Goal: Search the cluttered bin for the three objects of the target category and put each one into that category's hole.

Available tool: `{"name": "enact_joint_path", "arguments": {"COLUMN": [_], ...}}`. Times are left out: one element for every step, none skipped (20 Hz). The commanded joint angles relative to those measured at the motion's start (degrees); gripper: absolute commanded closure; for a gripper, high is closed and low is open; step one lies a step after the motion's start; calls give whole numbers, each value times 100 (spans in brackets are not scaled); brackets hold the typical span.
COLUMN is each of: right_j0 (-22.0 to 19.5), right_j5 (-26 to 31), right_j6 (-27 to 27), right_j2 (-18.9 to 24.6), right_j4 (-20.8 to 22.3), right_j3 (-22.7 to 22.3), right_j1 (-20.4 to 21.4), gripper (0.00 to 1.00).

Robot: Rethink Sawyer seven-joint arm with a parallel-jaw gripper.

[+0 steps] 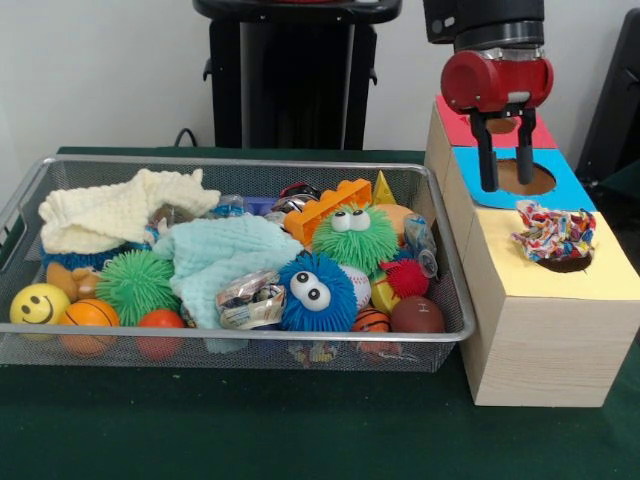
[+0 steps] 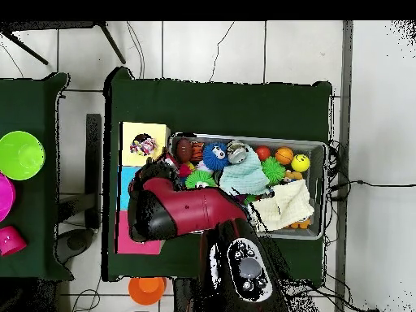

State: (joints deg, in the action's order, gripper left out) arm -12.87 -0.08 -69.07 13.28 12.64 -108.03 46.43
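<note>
The wire mesh bin (image 1: pixel 240 161) sits at the left of the table, full of toys and cloths; it also shows in the overhead view (image 2: pixel 322 148). One print cloth bundle (image 1: pixel 553 232) lies on the yellow-ringed hole (image 1: pixel 566 265) of the wooden box, resting on its rim and covering most of it. It shows in the overhead view too (image 2: pixel 144 146). My gripper (image 1: pixel 507 185) hangs open and empty over the blue-ringed hole (image 1: pixel 537 178), behind the bundle. I cannot make out other print bundles among the clutter in the bin.
In the bin lie a cream cloth (image 1: pixel 115 212), a mint cloth (image 1: pixel 225 255), blue (image 1: pixel 315 292) and green (image 1: pixel 355 238) furry balls and several small balls. The red card (image 1: pixel 450 125) is at the box's far end. A green bowl (image 2: pixel 20 154) stands on a side table.
</note>
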Motion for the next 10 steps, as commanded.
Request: {"name": "enact_joint_path", "arguments": {"right_j0": [-2, -29, -64, -77, -119, -156, -223, -338, -401, -460], "right_j5": [-186, -218, -218, -205, -168, -125, -49, 35, 105, 190], "right_j6": [-1154, -1172, -1181, -1191, -1200, -1196, -1182, -1160, -1147, -1118], "right_j2": [-348, -320, -276, -256, -192, -139, -27, 144, 268, 408], "right_j4": [-81, -78, -79, -89, -100, -110, -115, -114, -125, -130], "right_j3": [242, 217, 201, 187, 155, 154, 117, 58, 12, -39], "right_j1": [61, 59, 57, 47, 39, 23, 4, -21, -69, -83], "gripper": [0, 0, 0, 0, 0, 0, 0, 0, 0, 0]}}
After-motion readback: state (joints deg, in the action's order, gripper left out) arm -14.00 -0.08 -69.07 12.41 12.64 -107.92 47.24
